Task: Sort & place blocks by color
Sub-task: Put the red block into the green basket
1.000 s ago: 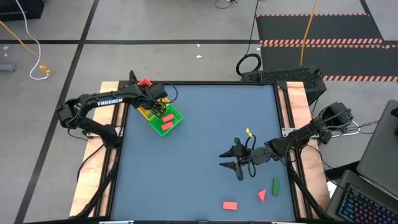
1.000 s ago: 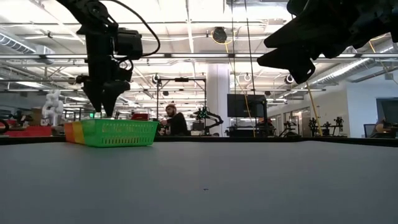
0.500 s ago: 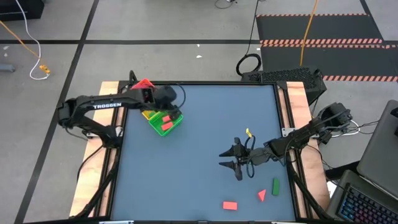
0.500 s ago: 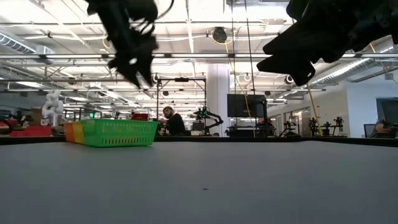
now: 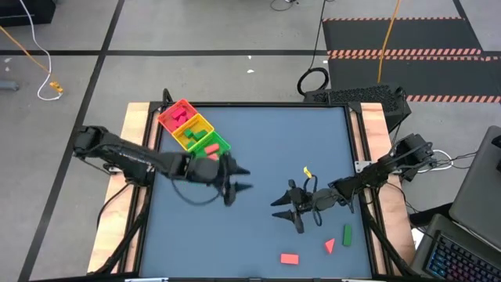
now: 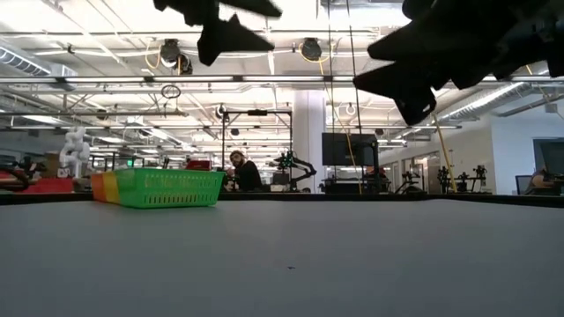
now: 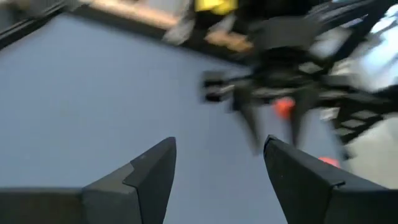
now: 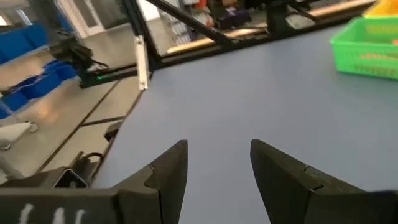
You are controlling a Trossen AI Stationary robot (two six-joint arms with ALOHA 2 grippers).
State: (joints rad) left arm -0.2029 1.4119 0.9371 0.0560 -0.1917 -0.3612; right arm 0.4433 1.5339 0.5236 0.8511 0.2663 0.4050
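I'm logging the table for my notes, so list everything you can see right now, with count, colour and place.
Plastic three-compartment tray: one, red, yellow and green sections, far left corner of the table.
Small blocks in the tray: pink-red ones in the red and green sections, green ones in the yellow section; exact count unclear.
Small loose blocks on the table: three, near right corner; a red brick, a red wedge, a green brick.
Dark blue-grey table: one, wooden side rails.
Person: one, far in the room behind.
Left hand: open, empty, above mid-table.
Right hand: open, empty, above the table's right side.
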